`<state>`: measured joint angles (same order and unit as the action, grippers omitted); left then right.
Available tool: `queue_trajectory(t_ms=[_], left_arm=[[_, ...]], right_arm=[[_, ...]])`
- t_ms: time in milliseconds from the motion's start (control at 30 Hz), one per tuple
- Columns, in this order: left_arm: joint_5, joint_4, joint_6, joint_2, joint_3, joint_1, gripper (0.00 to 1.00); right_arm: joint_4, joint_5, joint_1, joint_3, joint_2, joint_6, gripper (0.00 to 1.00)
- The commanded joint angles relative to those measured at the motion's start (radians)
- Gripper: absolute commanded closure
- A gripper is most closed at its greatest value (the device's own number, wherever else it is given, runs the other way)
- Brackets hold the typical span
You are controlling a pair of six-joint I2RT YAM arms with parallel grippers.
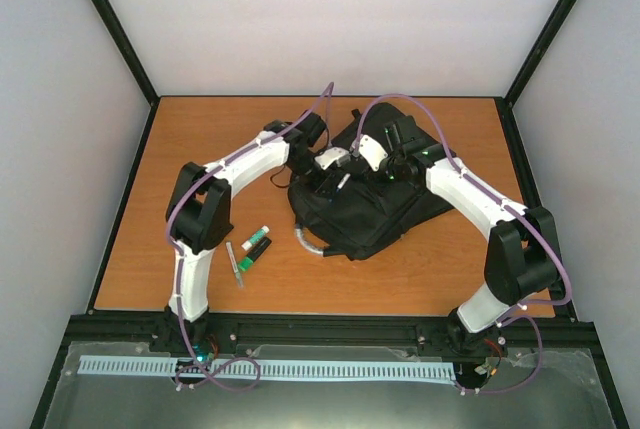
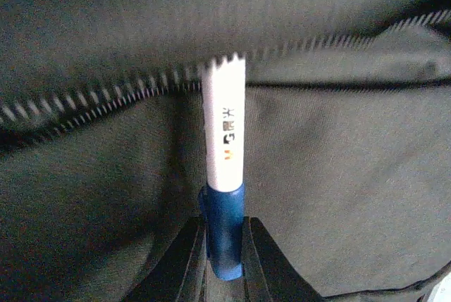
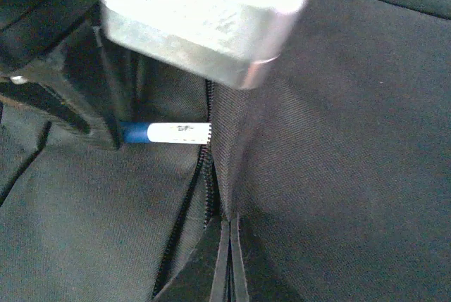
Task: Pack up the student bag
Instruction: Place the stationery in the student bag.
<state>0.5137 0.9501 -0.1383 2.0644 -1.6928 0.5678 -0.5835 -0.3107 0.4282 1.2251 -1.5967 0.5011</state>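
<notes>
The large black soft fabric backpack [image 1: 372, 217] looks floppy, best pinched at its zipper hem, as the right gripper's [image 3: 229, 230] closed jaws do; left gripper [image 2: 225, 226] clamps a white blue-capped plastic marker [image 2: 224, 140].

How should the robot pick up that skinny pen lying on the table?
Grip the thin pen at its middle, coming straight down from above. It lies flat on the table, pointing roughly near to far, so squeeze across its narrow width, from its left and right sides. The stubby marker beside it lies very close, which probably leaves little room.
</notes>
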Motion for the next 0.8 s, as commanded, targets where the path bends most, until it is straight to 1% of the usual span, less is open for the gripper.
queue_trajectory(t_ms=[0, 200, 300, 433, 500, 567, 767], left_arm=[[0.056, -0.004, 0.022, 0.035, -0.143, -0.015, 0.99], [0.208, 0.002, 0.111, 0.141, -0.275, -0.014, 0.99], [0.215, -0.012, 0.133, 0.164, -0.324, -0.014, 0.99], [0.186, -0.026, 0.138, 0.174, -0.373, -0.014, 0.98], [0.153, -0.022, 0.133, 0.171, -0.380, -0.014, 0.94], [0.117, -0.013, 0.127, 0.158, -0.367, -0.014, 0.86], [0.092, 0.001, 0.091, 0.049, -0.258, -0.014, 0.69]], right_arm=[[-0.024, -0.046, 0.011, 0.018, 0.027, 0.007, 0.97], [-0.067, -0.068, 0.010, 0.088, 0.001, 0.023, 0.97], [-0.072, -0.075, 0.010, 0.104, -0.005, 0.022, 0.97], [-0.072, -0.079, 0.010, 0.085, 0.004, 0.014, 0.97], [-0.072, -0.074, 0.011, 0.073, 0.010, 0.014, 0.97], [-0.070, -0.067, 0.011, 0.064, 0.016, 0.013, 0.97], [-0.063, -0.061, 0.011, 0.056, 0.021, 0.014, 0.97]])
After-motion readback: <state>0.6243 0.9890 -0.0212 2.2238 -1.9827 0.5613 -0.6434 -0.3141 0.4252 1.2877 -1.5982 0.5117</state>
